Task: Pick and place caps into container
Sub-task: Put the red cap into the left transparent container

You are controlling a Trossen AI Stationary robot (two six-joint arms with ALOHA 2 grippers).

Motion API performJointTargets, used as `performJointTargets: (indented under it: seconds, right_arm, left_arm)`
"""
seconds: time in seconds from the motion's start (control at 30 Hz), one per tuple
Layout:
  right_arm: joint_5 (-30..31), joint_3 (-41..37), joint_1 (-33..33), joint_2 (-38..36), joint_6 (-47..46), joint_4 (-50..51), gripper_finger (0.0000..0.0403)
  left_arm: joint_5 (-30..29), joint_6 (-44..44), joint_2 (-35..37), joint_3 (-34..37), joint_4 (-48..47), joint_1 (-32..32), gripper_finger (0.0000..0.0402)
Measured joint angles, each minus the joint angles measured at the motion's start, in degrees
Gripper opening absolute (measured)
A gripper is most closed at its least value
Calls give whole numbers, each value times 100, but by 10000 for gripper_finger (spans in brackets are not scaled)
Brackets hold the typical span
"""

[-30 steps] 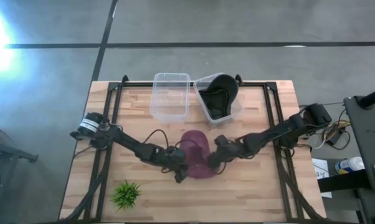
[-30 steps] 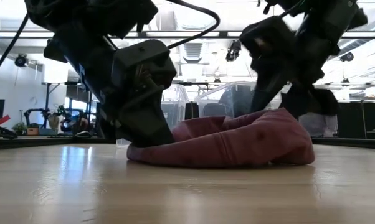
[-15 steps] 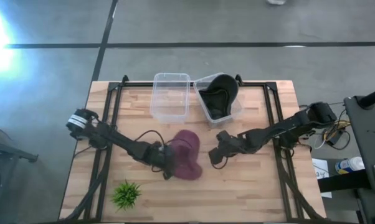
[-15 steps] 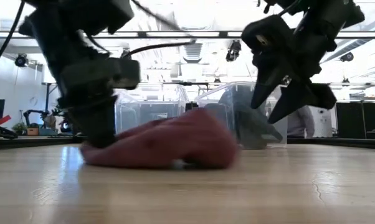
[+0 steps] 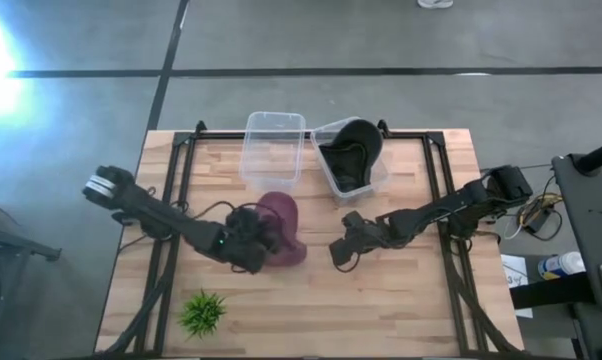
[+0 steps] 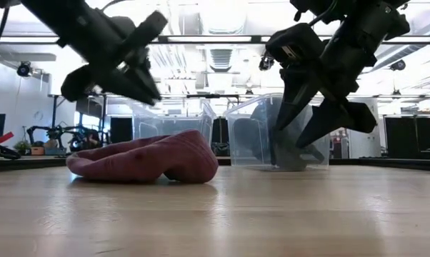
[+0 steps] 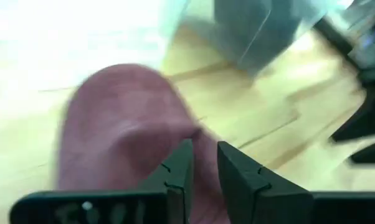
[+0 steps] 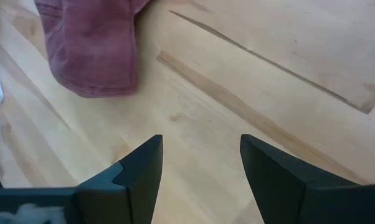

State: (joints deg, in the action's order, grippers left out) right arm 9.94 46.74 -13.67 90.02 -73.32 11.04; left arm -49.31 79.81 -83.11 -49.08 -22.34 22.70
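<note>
Maroon fabric shows near the middle of the wooden desk (image 5: 401, 290) in the high view: the maroon cap (image 5: 279, 228) lies flat, just short of the empty clear tub (image 5: 273, 152). Beside that tub, a second tub (image 5: 353, 160) holds a dark olive-grey cap (image 5: 349, 150). The left pincer (image 5: 253, 246) sits at the maroon cap's near-left edge; the right pincer (image 5: 339, 250) hovers apart from it on bare wood. A small green plant (image 5: 202, 312) stands at the desk's near-left corner.

From the low view, the maroon cap (image 6: 147, 157) rests on the desk with both pincers raised above it, the right pincer (image 6: 308, 132) spread wide and holding nothing.

Through the left wrist view, the left pincer (image 7: 203, 168) is nearly closed, a narrow gap between its fingers, just over the cap (image 7: 125, 134) without gripping it.

Through the right wrist view, the right pincer (image 8: 200, 165) gapes over bare wood, cap (image 8: 91, 46) ahead.

Half a second ago the left pincer pressed on the cap, which lay nearer the front; it has since slid toward the empty tub.
</note>
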Motion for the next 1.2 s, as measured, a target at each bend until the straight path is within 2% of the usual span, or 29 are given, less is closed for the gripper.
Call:
performJointTargets:
  seconds: [0.13,0.23,0.33,0.4,0.43,0.47,0.5,0.6,0.67,0.77,0.83,0.97,1.07,1.2]
  right_arm:
    - [32,4,0,-7,0,4,210]
    - [36,7,-1,-17,0,26,210]
    - [29,7,-2,-17,6,65,210]
    - [-24,7,-2,-18,54,67,210]
    - [-86,7,0,-20,91,67,210]
    - [-162,7,0,-24,125,69,210]
    - [-232,7,0,-30,142,76,210]
    - [-306,7,-2,-40,157,73,210]
    - [-347,7,-2,-42,151,74,210]
    - [-403,4,0,-50,176,21,210]
    - [-437,0,-1,-50,179,-60,210]
    - [-551,-14,21,-41,195,-544,210]
    - [-547,-33,89,3,197,-912,210]
    - [-458,-37,187,165,186,-1257,210]
  left_arm:
    - [58,-43,-295,65,688,-56,67]
    - [332,-160,-973,125,1290,2,67]
    - [787,-556,-1659,85,2410,74,67]
    - [1514,-825,-2115,75,2791,136,67]
    - [1646,-945,-2266,59,2848,185,67]
    - [2267,-989,-2314,14,2830,202,67]
    - [2894,-1025,-2344,-8,2713,281,67]
    - [3975,-1299,-2175,-6,2115,669,67]
    - [4260,-1495,-1847,5,1455,900,67]
    - [4007,-1418,-1204,8,375,1138,67]
    - [3528,-1232,-766,78,-413,1225,67]
    - [2565,-630,129,16,-1172,1292,67]
    - [1922,-86,483,48,-1996,1312,67]
    - [720,831,665,149,-2701,1225,67]
